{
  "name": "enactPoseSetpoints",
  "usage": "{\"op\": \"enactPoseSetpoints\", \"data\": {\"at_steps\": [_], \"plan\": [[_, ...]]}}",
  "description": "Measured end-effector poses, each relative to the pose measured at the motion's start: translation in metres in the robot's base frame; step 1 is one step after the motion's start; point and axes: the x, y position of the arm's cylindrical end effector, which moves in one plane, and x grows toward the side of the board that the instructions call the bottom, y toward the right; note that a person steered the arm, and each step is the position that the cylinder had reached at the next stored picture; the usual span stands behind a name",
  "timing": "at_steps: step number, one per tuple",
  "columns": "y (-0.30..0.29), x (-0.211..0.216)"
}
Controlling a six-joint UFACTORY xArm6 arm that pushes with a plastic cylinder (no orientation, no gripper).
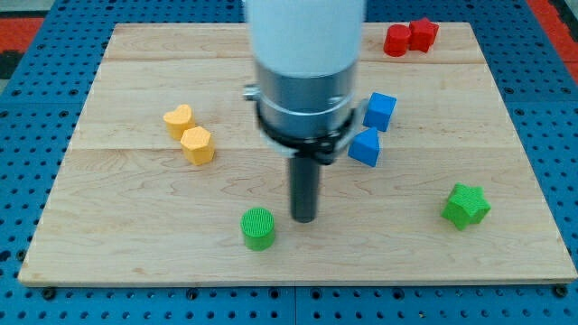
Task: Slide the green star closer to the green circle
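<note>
The green star [466,206] lies at the view's lower right of the wooden board. The green circle [258,227], a short cylinder, stands at the lower middle. My tip [304,218] rests on the board just right of the green circle and slightly above it, a small gap apart. The green star is far to the right of my tip, with bare board between them.
A blue cube [380,111] and a blue triangular block [365,147] sit right of the rod. A yellow heart [178,119] and a yellow hexagon [197,144] sit at left. A red cylinder [396,41] and a red star [422,33] are at the top right.
</note>
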Motion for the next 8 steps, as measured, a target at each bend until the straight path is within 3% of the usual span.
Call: {"op": "enactPoseSetpoints", "data": {"at_steps": [3, 4, 5, 7, 8], "plan": [[0.181, -0.047], [0.232, -0.020], [0.214, -0.002], [0.094, 0.024], [0.108, 0.025]]}}
